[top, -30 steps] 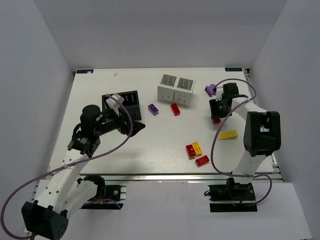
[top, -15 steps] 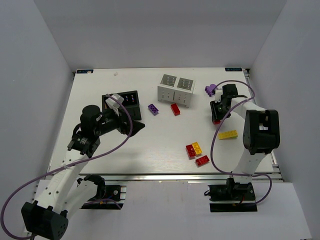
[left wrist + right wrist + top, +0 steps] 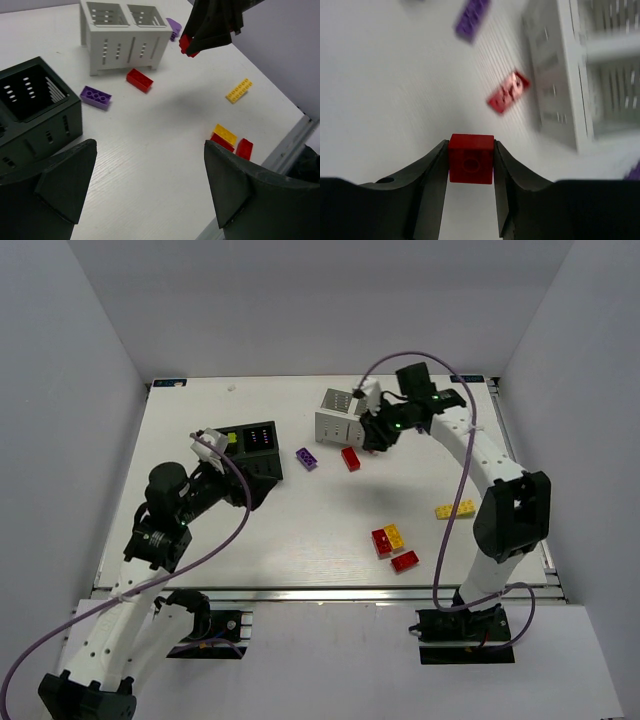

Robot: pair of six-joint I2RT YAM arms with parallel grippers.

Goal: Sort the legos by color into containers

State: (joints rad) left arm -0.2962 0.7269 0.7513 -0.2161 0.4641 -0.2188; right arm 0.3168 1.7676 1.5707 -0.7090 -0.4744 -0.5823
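Note:
My right gripper (image 3: 471, 150) is shut on a small red brick (image 3: 471, 158) and holds it in the air by the front of the white box (image 3: 350, 418). It shows in the top view (image 3: 374, 436) and in the left wrist view (image 3: 187, 45). Another red brick (image 3: 350, 458) and a purple brick (image 3: 307, 458) lie on the table in front of that box. My left gripper (image 3: 262, 483) is open and empty, hovering beside the black box (image 3: 255, 438). A yellow brick (image 3: 455, 509) lies at the right. A red and yellow cluster (image 3: 388, 538) and a red brick (image 3: 405, 561) lie near the front.
A purple brick (image 3: 173, 27) lies to the right of the white box. The table's front edge (image 3: 330, 588) has a metal rail. The right arm's purple cable (image 3: 440, 490) loops over the right half of the table. White walls close in the left, back and right.
The right arm has lifted the red brick from the table's right side and swung left to the white box. The left gripper has drawn back slightly toward the left.

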